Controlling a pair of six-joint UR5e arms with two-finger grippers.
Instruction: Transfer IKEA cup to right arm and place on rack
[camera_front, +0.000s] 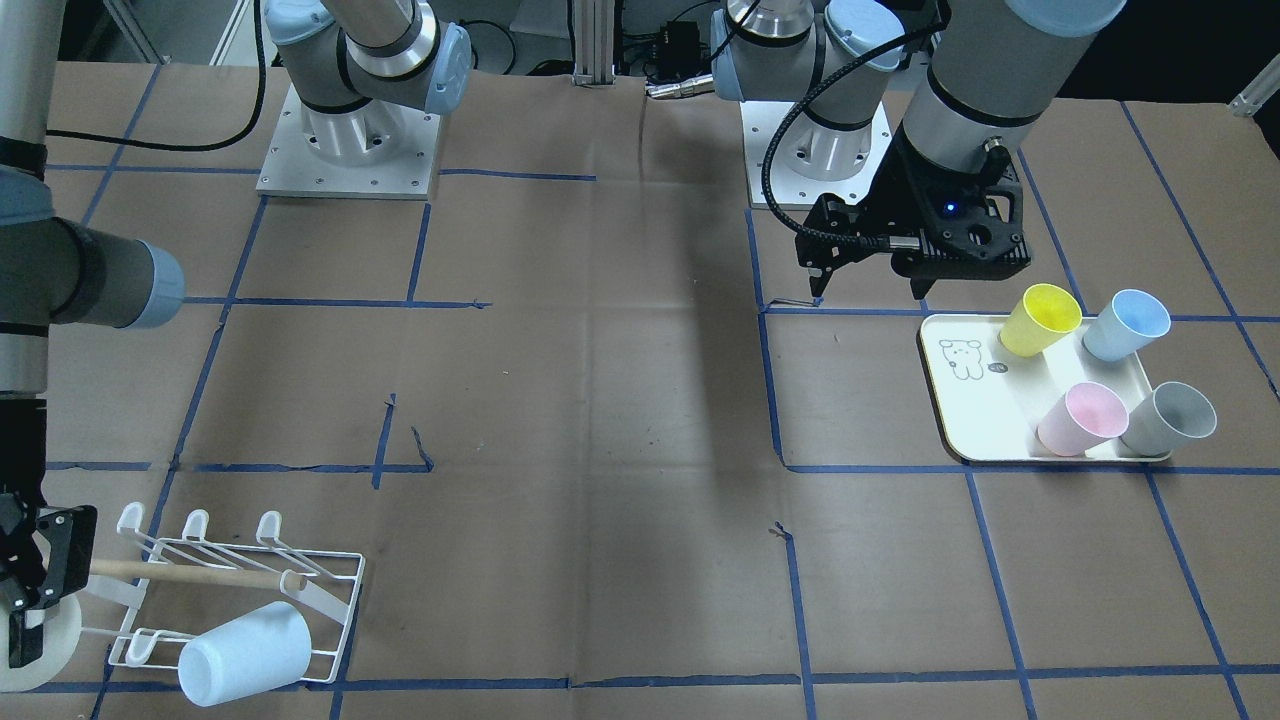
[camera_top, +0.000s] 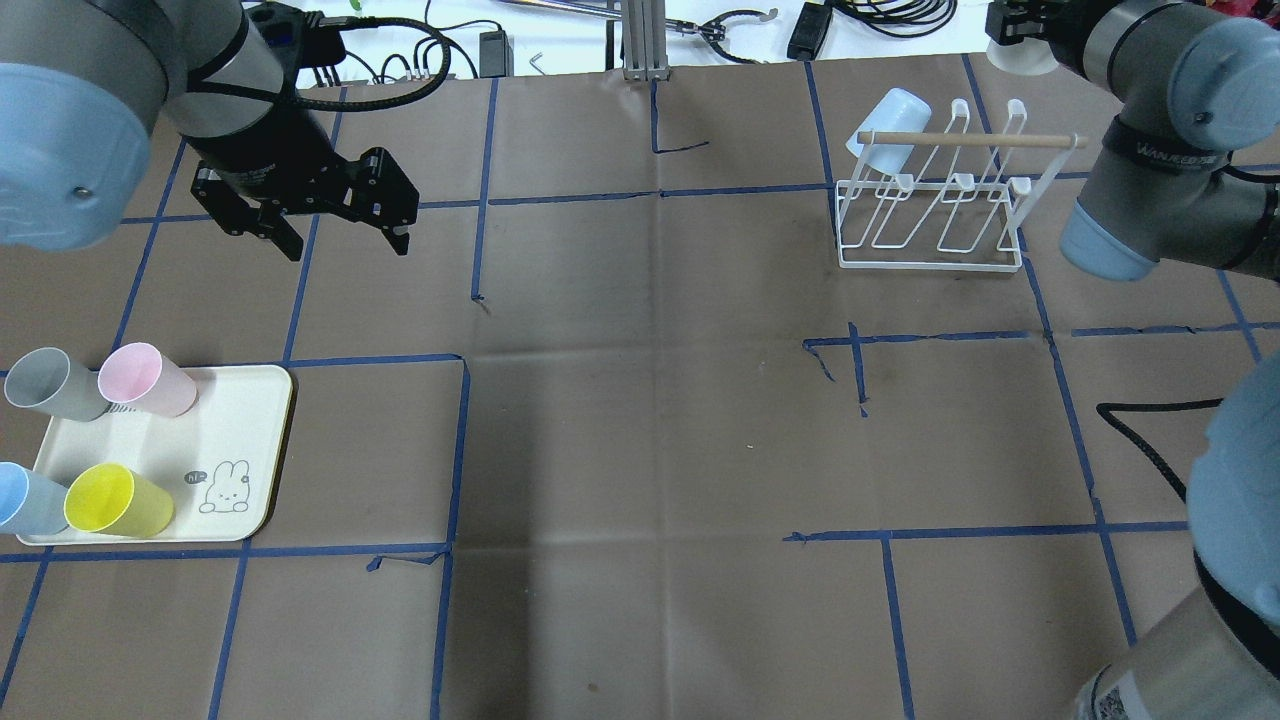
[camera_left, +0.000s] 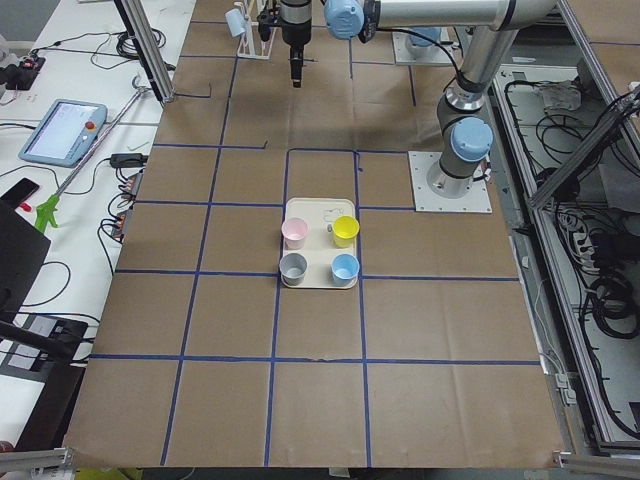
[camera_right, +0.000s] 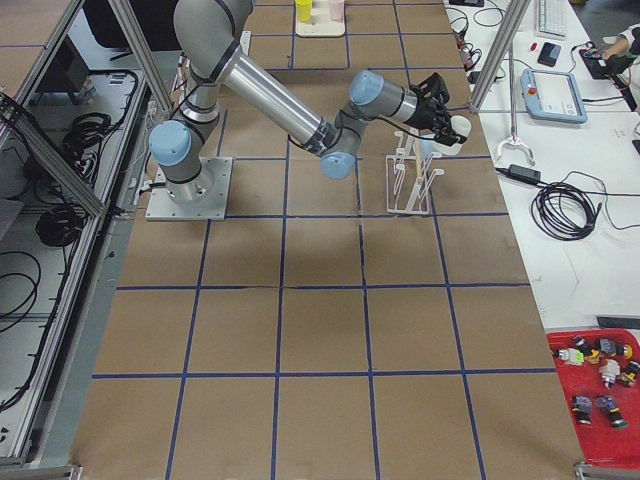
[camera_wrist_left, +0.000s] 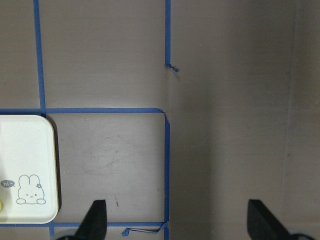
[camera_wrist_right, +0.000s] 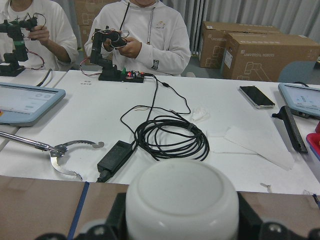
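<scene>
My right gripper (camera_top: 1018, 40) is shut on a white cup (camera_wrist_right: 182, 200), held on its side just beyond the far right end of the white wire rack (camera_top: 930, 266). The right wrist view shows the cup's base between the jaws. The front view shows this cup (camera_front: 45, 640) beside the rack's wooden dowel (camera_front: 200, 574). A pale blue cup (camera_top: 885, 120) hangs upside down on a prong at the rack's far left. My left gripper (camera_top: 345, 243) is open and empty, above the table beyond the cream tray (camera_top: 250, 400).
The tray holds a grey cup (camera_top: 50, 385), a pink cup (camera_top: 145, 380), a blue cup (camera_top: 25, 498) and a yellow cup (camera_top: 115, 500). Blue tape lines cross the brown table. Cables, tablets and operators are past the far edge (camera_wrist_right: 165, 135).
</scene>
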